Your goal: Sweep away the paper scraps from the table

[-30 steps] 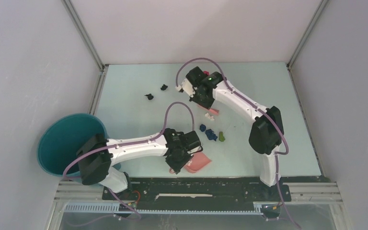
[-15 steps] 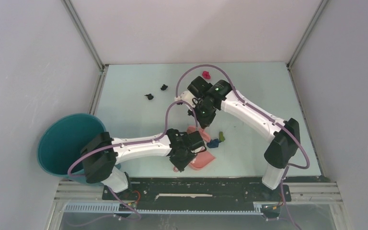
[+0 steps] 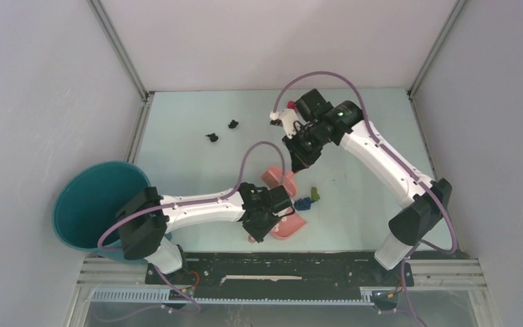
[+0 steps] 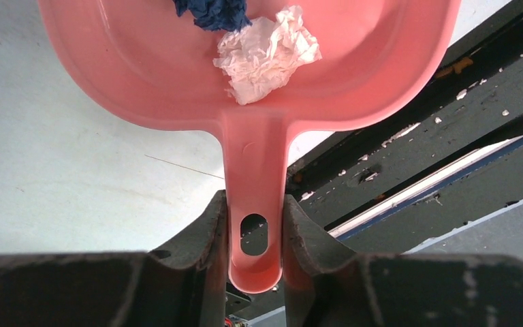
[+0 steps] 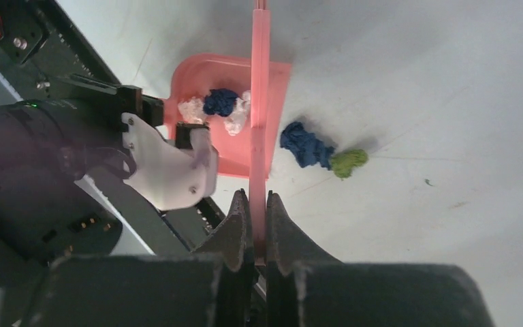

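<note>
My left gripper is shut on the handle of the salmon-pink dustpan, which lies on the table near the front edge. Two white wads and a dark blue wad lie in the pan. My right gripper is shut on the thin pink brush handle; the brush head hangs just beyond the pan. A dark blue scrap and a green scrap lie on the table beside the pan's mouth. Two black scraps and a magenta scrap lie farther back.
A round teal bucket stands off the table's left front corner. Metal rails edge the table, and grey walls close it in. The black base plate runs along the near edge.
My right arm swept the brush toward the dustpan, pushing a dark blue wad in, then lifted back and to the right. The magenta scrap stayed in view. The dustpan shifted slightly.
</note>
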You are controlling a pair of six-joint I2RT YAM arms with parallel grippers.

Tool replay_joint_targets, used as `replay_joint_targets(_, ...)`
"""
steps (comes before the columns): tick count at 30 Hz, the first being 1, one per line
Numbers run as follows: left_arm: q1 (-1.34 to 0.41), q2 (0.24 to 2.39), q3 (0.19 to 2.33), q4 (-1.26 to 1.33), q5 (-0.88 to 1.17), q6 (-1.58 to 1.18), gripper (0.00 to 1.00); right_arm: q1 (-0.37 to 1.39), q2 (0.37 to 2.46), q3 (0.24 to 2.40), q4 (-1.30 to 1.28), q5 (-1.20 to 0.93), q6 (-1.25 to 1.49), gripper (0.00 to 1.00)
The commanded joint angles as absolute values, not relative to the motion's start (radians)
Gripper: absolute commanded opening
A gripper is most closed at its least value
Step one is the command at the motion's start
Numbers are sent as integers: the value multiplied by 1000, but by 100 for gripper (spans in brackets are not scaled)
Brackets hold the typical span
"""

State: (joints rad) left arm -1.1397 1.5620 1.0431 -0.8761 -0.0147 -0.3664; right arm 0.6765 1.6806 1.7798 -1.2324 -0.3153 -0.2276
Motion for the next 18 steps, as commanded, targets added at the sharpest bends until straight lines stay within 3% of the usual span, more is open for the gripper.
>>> replay_joint_targets(1, -1138, 1509, 1040, -881, -56, -397, 0, 607, 1586, 1851, -1195, -243, -222, 0)
replay_joint_targets(11, -1169, 1389, 1060, -1001, -25, -401, 0, 499, 1576, 1798, -1115, 188, -355, 0)
replay_joint_targets(18, -1173, 1466, 1048, -980, 5, -377, 0, 513, 1624, 1671, -1146, 136, -313, 0)
